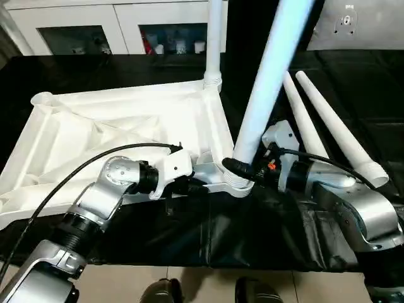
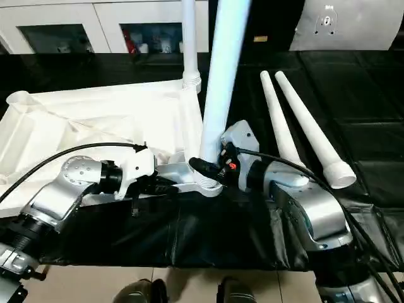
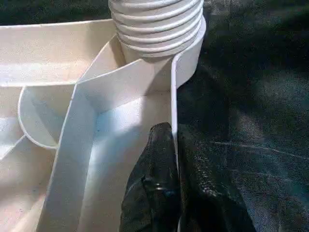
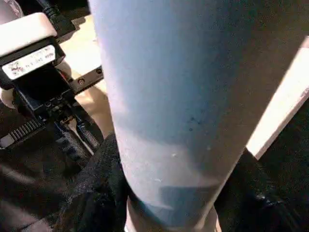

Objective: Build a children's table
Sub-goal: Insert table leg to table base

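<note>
Your right gripper point(image 1: 242, 165) is clamped around the base of a leg point(image 1: 268, 79) — black fingers point(image 4: 99, 191) wrap both sides of the tube just above its threaded end. That leg stands tilted in the near right corner socket point(image 1: 237, 183) of the upturned table top point(image 1: 120, 129).

Your left gripper point(image 1: 192, 184) pinches the top's near edge wall just beside that socket; in the left wrist view one finger point(image 3: 152, 186) sits inside the rim and the other outside on the black cover.

The table top lies ribs-up on the black-covered work table point(image 1: 353, 95). A second leg point(image 1: 214, 41) stands upright in the far right socket. Two loose legs point(image 1: 328, 123) lie side by side on the cover to the right, wide ends toward you. The far left socket point(image 1: 43, 99) is open.
</note>
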### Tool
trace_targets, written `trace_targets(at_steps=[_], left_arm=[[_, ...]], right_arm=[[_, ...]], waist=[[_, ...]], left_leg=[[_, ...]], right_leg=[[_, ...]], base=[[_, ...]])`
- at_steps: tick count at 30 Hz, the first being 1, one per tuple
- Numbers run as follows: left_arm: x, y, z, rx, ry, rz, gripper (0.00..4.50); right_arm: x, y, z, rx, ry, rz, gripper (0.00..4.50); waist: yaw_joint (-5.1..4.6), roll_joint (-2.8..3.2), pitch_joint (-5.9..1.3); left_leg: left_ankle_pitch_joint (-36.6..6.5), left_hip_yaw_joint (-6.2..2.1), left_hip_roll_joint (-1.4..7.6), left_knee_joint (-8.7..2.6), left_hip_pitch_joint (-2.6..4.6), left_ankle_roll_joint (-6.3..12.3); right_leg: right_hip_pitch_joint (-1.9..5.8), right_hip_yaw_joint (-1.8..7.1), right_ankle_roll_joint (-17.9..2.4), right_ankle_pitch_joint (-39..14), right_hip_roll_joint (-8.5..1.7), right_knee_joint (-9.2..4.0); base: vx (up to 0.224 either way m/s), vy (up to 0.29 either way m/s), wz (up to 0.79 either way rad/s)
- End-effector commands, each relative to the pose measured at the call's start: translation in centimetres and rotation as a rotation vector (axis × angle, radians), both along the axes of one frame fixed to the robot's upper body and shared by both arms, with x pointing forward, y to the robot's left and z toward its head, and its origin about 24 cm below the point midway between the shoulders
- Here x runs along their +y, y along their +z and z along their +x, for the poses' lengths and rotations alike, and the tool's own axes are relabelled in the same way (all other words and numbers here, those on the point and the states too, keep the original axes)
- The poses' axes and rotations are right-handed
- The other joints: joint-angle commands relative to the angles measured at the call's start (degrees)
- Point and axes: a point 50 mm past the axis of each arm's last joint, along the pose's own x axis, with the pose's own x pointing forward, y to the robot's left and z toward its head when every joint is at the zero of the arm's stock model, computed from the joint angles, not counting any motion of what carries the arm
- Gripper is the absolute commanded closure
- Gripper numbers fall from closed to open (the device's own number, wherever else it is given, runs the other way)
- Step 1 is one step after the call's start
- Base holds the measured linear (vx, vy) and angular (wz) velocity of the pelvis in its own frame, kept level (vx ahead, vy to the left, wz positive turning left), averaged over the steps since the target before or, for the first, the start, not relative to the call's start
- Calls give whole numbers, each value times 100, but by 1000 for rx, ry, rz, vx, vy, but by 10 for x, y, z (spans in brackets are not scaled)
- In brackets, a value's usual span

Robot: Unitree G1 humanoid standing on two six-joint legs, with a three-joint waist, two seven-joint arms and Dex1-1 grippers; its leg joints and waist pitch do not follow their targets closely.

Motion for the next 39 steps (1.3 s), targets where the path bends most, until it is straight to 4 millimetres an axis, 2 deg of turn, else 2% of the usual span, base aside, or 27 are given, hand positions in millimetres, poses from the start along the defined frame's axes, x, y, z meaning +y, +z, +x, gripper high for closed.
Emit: trace_targets(at_steps=[1,3,10,16,28,34,35,36,37,39], left_arm=[[-2,1,3,-26,4,21,450],[0,1,4,-30,10,32,450],[5,-1,7,-42,30,51,450],[5,0,8,-43,25,50,450],[1,2,6,-47,-4,37,450],[1,2,6,-46,-7,35,450],[1,3,6,-46,-8,34,450],[2,3,6,-45,-8,33,450],[2,3,6,-45,-8,32,450],[2,3,6,-44,-8,31,450]], right_arm=[[-6,-18,1,82,-30,-70,259],[-10,-19,4,93,-38,-107,259],[-13,-10,0,125,38,-70,259],[-13,-8,-2,136,59,-48,259],[-15,-17,7,129,5,-51,259],[-16,-22,8,142,-15,-8,259],[-17,-25,6,150,-14,8,259],[-17,-28,4,160,-18,27,259],[-18,-29,3,164,-23,37,259],[-19,-32,2,170,-33,53,259]], waist=[[-31,-107,-329],[-33,-96,-341],[-24,-98,-349],[-10,-111,-338],[-31,-117,-307],[-29,-111,-317],[-13,-56,-305],[-14,-49,-312],[-17,-67,-315],[-4,-59,-313]], left_leg=[[-1971,-193,239,-446,176,21],[-1870,-207,254,-473,149,35],[-1917,-188,282,-502,165,67],[-1862,-184,277,-494,159,88],[-2134,-204,274,-511,182,12],[-2102,-203,286,-543,180,31],[-2087,-205,293,-557,178,37],[-2094,-200,299,-565,188,28],[-2079,-197,303,-575,175,30],[-2108,-186,307,-577,185,26]], right_leg=[[155,252,-582,-3588,-452,-674],[181,245,-595,-3401,-453,-652],[182,266,-786,-2931,-453,-638],[176,267,-784,-3106,-463,-661],[114,256,-616,-3578,-477,-723],[140,251,-659,-3381,-480,-721],[138,253,-684,-3285,-480,-718],[140,250,-721,-3160,-479,-718],[154,250,-744,-3079,-474,-717],[150,261,-828,-2938,-478,-711]], base=[[0,0,0],[0,0,0],[0,0,0],[0,0,0],[0,0,0],[0,0,0],[0,0,0],[0,0,0],[0,0,0],[0,0,0]])
